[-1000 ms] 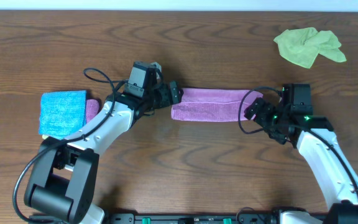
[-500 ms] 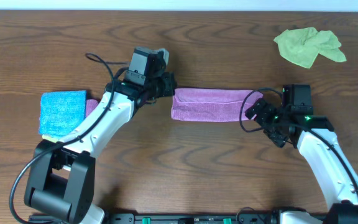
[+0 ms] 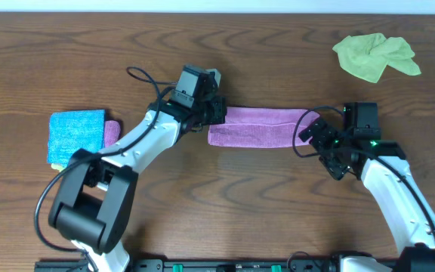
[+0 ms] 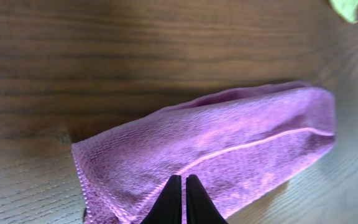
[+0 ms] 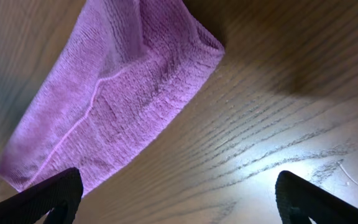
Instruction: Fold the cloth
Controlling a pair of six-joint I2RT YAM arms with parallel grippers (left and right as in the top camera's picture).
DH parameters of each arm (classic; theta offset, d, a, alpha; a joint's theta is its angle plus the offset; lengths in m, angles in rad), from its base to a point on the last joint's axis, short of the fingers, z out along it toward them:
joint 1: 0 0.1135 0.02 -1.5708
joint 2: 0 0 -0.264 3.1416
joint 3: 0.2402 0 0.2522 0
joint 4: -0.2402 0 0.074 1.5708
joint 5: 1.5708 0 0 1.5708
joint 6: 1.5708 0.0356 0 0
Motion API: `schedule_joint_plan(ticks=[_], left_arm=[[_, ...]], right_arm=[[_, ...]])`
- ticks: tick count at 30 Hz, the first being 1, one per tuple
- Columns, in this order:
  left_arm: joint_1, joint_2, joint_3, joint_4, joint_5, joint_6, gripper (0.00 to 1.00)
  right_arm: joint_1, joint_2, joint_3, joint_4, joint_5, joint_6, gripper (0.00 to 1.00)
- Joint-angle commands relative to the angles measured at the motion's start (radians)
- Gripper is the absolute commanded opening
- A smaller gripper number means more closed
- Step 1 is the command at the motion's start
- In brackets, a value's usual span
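Table [image 3: 278, 196]: dark wood, lying beneath both arms.

The cloth [image 3: 255, 126]: recorded as a long, narrow band, already doubled once, with a hem line running along its length. It spans the gap between the two tools. Its left end lies directly under the left gripper [image 3: 216, 113], and its right end lies just ahead of the right gripper [image 3: 314, 134]. Judged part-folded: a lengthwise fold is done, and at least one crosswise fold, end over end, appears to be left.

Blue cloth [image 3: 76, 136]: folded, well to the left of the left gripper.

Lime-green cloth [image 3: 374, 57]: crumpled, well beyond the right gripper.

Left gripper: the fingers are pressed together, tip to tip, over the hem near the cloth's end. No fabric is seen between them, and whether the surface is touched cannot be told.

Right gripper: the fingers are spread wide and nothing is held. The cloth's rounded end lies ahead of the gap and slightly to one side.

Change noted against a second ago: the left fingers, then apart and just short of the cloth's end, have been brought together and carried over it. The right gripper and the cloth are unmoved.
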State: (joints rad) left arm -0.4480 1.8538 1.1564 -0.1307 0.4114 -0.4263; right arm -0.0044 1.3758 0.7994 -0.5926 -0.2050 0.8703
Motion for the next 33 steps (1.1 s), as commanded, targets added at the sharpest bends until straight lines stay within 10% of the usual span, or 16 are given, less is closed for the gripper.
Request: schedule_joint_plan(ticks=[1,33], left_arm=[[0.002,0.025,0.019,0.001,-0.009,0.004,0.06],[-0.026,0.121,0.019,-0.031,-0.085,0.012,0.06]], right_arm=[[-0.01,-0.006,0.01,0.01,0.016,0.04,0.99],[-0.01,0.104,-0.22,0.432,0.044,0.124,0.99]])
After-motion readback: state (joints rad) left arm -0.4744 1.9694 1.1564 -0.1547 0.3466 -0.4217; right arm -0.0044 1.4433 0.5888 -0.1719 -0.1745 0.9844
